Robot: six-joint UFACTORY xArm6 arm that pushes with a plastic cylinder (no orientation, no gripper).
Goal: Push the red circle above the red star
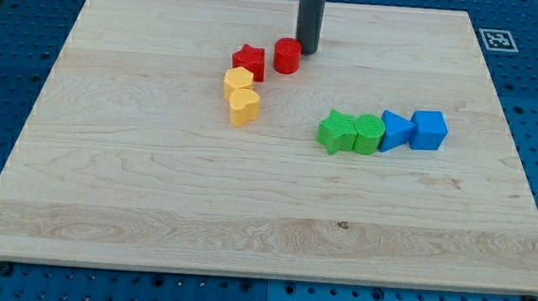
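Note:
The red circle (287, 55) is a short red cylinder in the upper middle of the wooden board (152, 190). The red star (250, 61) lies just to its left, a small gap apart. My tip (306, 49) is the lower end of the dark rod; it stands right beside the red circle, at its upper right, touching or nearly touching it.
A yellow hexagon (239, 80) and a yellow heart (244, 106) sit just below the red star. To the right lie a green star (336, 131), a green circle (368, 134), a blue triangle (396, 130) and a blue cube (429, 129) in a row.

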